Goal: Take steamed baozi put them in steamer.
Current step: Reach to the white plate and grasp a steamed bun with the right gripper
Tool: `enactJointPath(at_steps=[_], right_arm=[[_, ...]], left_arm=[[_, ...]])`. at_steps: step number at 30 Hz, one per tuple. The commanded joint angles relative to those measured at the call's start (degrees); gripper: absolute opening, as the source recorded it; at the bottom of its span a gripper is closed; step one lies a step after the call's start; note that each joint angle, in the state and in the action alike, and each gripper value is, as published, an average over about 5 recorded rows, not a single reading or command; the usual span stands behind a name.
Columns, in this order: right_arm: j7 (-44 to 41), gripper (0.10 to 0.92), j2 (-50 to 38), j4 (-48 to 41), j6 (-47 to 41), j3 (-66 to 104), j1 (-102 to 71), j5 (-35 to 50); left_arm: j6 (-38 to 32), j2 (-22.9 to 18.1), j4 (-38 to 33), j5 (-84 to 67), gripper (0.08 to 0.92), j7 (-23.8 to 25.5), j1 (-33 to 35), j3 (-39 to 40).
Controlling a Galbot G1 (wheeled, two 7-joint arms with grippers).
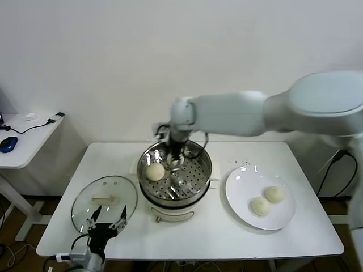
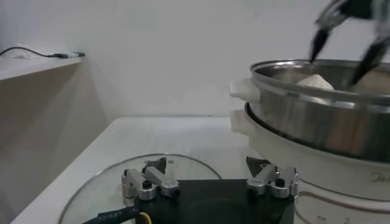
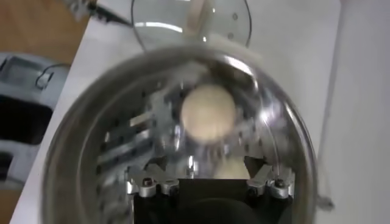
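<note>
Right gripper over steamer; left gripper idle at near table edge.

Left gripper [image 1: 106, 224] spread apart beside glass lid [image 1: 104, 199]. Steamer [image 1: 175, 173] holds two baozi [image 1: 155, 171]; right gripper [image 1: 174, 162], spread, with nothing between its fingers. Two baozi [image 1: 267, 200] remain on plate [image 1: 241, 187].

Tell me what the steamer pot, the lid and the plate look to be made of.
The steamer pot looks like polished stainless steel: mirror-bright, reflective walls and a perforated tray; its base appears to be matte white plastic. The lid seems to be clear glass, since the table shows through it, with a pale handle, probably plastic. The plate is glossy white, likely ceramic, though melamine cannot be ruled out.
</note>
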Motion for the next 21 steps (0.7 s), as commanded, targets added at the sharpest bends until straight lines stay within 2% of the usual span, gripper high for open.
enactJointPath(at_steps=[1, 5, 9, 21], right_arm=[[-8.04, 0.823, -26.75, 15.25, 5.49, -14.15, 16.42, -10.37], [-7.09, 0.823, -36.04, 18.02, 5.75, -18.57, 13.81, -18.45], [-4.58, 0.823, -41.2, 17.72, 4.67, -15.22, 4.95, -22.67], [1.28, 0.823, -41.96, 12.22, 0.86, 2.46, -19.71, -26.71]], left_arm=[[-0.03, 0.04, -0.11, -0.14, 0.823, 0.0, -0.1, -0.24], [-0.04, -0.09, 0.07, -0.31, 0.823, -0.03, -0.36, -0.52], [0.06, -0.3, -0.03, -0.29, 0.823, 0.01, -0.33, -0.77], [-0.11, -0.9, -0.38, 0.29, 0.823, -0.09, 1.22, -1.3]])
